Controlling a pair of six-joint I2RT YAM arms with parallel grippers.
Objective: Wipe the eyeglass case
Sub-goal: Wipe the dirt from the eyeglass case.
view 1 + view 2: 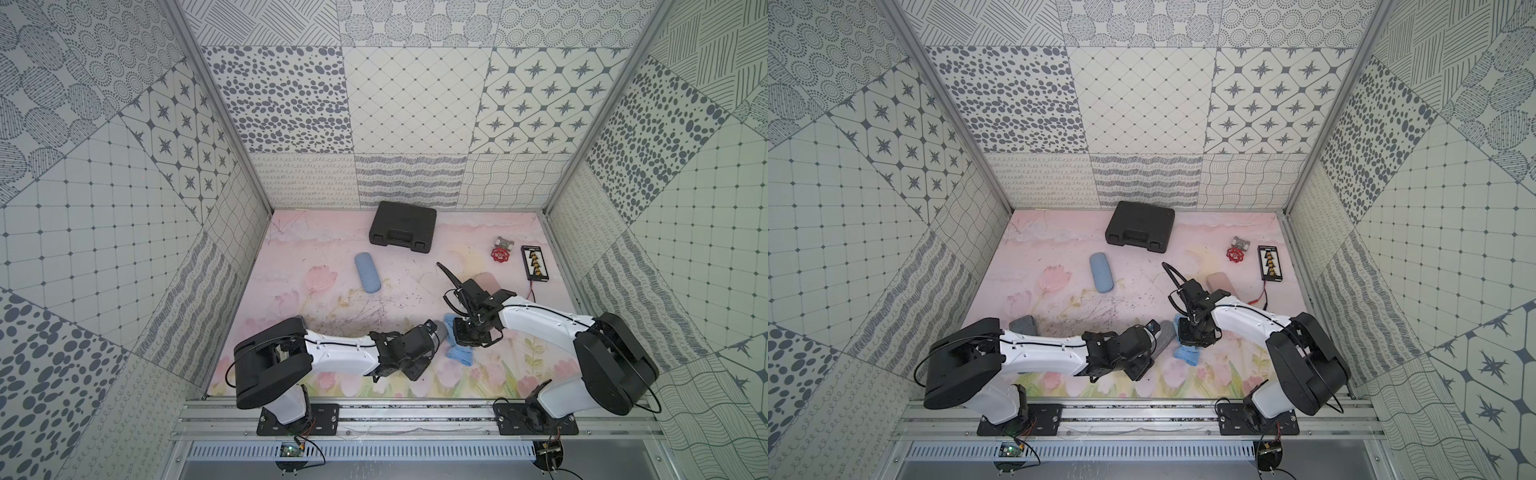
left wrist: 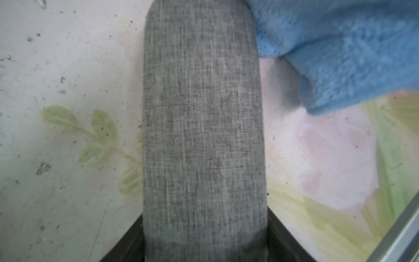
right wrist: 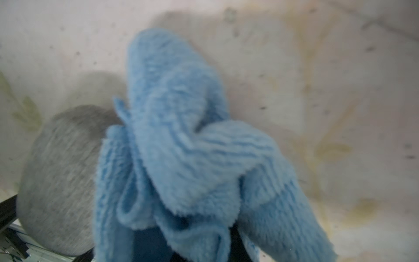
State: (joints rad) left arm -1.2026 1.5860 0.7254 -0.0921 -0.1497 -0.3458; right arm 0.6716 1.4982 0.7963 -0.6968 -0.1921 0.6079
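Between the jaws of the left gripper sits the grey eyeglass case, clamped across its width near one end (the jaws stand partway apart around it), its free end reaching out ahead of it. Right at that end, the right gripper is pinched tight on a bunched blue cloth, which hangs below it and touches the case's far corner.

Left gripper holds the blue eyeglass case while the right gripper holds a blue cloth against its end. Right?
No: the blue eyeglass case lies free on the mat. The left gripper holds the grey eyeglass case, as the left wrist view shows, and the right gripper holds the blue cloth against its end.
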